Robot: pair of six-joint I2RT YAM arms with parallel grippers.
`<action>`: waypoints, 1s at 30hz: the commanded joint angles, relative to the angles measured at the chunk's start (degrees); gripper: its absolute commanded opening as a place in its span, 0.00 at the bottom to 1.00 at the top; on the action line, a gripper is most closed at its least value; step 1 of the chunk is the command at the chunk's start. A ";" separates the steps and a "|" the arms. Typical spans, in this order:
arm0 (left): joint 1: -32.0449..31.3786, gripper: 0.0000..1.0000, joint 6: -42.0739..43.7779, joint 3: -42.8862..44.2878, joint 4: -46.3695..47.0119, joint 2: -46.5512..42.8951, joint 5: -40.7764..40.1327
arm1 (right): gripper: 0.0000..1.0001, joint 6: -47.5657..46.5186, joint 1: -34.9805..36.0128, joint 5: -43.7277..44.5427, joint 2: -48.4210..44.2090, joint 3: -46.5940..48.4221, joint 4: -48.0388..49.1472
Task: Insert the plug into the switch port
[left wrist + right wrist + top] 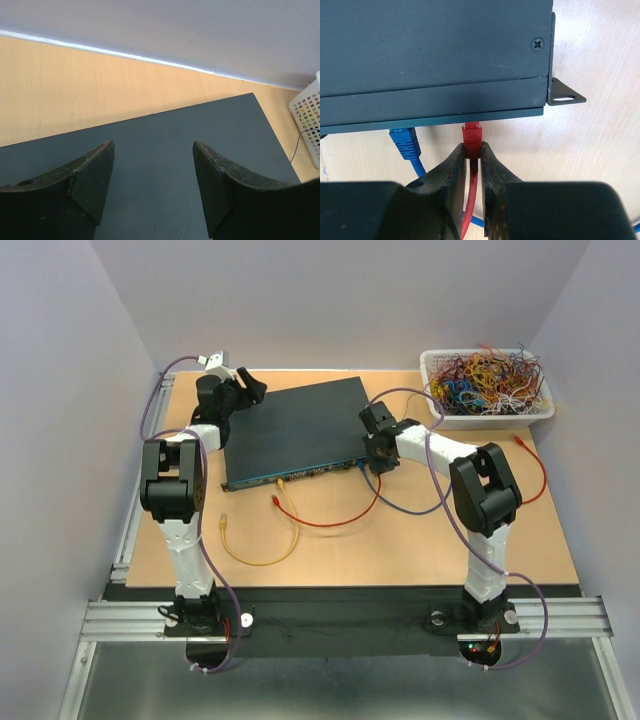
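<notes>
The dark teal switch box (pixel 295 430) lies on the table; its top fills the lower part of the left wrist view (pixel 165 165) and its front edge crosses the right wrist view (pixel 435 107). My right gripper (pixel 473 150) is shut on the red plug (pixel 472 137), whose tip reaches under the box's front edge at the port row; the port itself is hidden. In the top view the right gripper (pixel 375 462) sits at the box's front right corner. My left gripper (pixel 154 150) is open and empty above the box's top, at its left end (pixel 240 390).
A blue plug (pixel 404 142) sits in a port left of the red one. A yellow cable (pixel 262 540) and the red cable (pixel 340 520) lie in front of the box. A white mesh basket (pixel 487 388) of coloured wires stands at the back right. A mounting ear (pixel 565 95) sticks out at the box's corner.
</notes>
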 commanded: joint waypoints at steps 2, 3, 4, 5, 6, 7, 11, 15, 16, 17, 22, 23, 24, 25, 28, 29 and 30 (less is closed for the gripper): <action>0.51 0.75 1.06 -0.95 2.28 -3.82 0.99 | 0.00 0.80 0.71 2.11 -0.76 5.20 7.04; 0.51 0.75 1.06 -0.95 2.28 -3.74 0.99 | 0.00 0.71 0.71 2.11 -0.59 5.72 6.87; 0.51 0.75 0.97 -0.86 2.28 -3.65 1.08 | 0.00 0.80 0.80 2.03 -0.59 5.90 6.96; 0.51 0.75 1.05 -0.86 2.28 -3.56 1.00 | 0.01 0.89 0.97 1.94 -0.59 6.08 6.96; 0.51 0.75 0.97 -0.77 2.28 -3.47 0.99 | 0.00 0.89 1.32 1.85 -0.50 6.43 6.96; 0.59 0.75 0.97 -0.68 2.28 -3.47 1.17 | 0.01 0.80 1.41 2.11 -0.41 6.52 6.87; 0.59 0.75 0.97 -0.77 2.28 -3.21 1.17 | 0.01 1.06 2.02 2.03 -0.41 6.87 6.96; 0.77 0.75 0.79 -0.77 2.28 -3.21 1.26 | 0.00 1.06 2.64 2.02 -0.68 7.13 7.04; 0.77 0.75 0.79 -0.77 2.37 -3.21 1.35 | 0.00 1.15 2.73 2.11 -0.68 7.31 6.96; 0.77 0.75 0.79 -0.68 2.28 -3.12 1.35 | 0.01 1.15 2.82 2.46 -0.76 7.40 6.96; 0.77 0.75 0.79 -0.68 2.28 -3.12 1.44 | 0.00 1.07 3.26 3.08 -1.20 7.75 6.96; 0.77 0.75 0.79 -0.68 2.28 -3.03 1.52 | 0.00 1.06 3.34 3.08 -1.29 7.66 6.96; 0.77 0.75 0.88 -0.51 2.28 -2.95 1.52 | 0.00 0.89 3.26 3.17 -1.55 7.49 6.96; 0.77 0.75 0.79 -0.59 2.28 -2.86 1.52 | 0.00 0.98 3.34 3.26 -1.73 7.14 6.96; 0.86 0.75 0.79 -0.42 2.19 -2.86 1.61 | 0.01 0.80 3.43 3.43 -2.43 6.52 7.04; 0.86 0.75 0.79 -0.51 2.19 -2.68 1.61 | 0.01 0.97 3.43 3.34 -2.69 6.08 7.05; 0.86 0.75 0.79 -0.51 2.19 -2.77 1.61 | 0.01 0.98 3.43 3.26 -2.87 5.90 7.05</action>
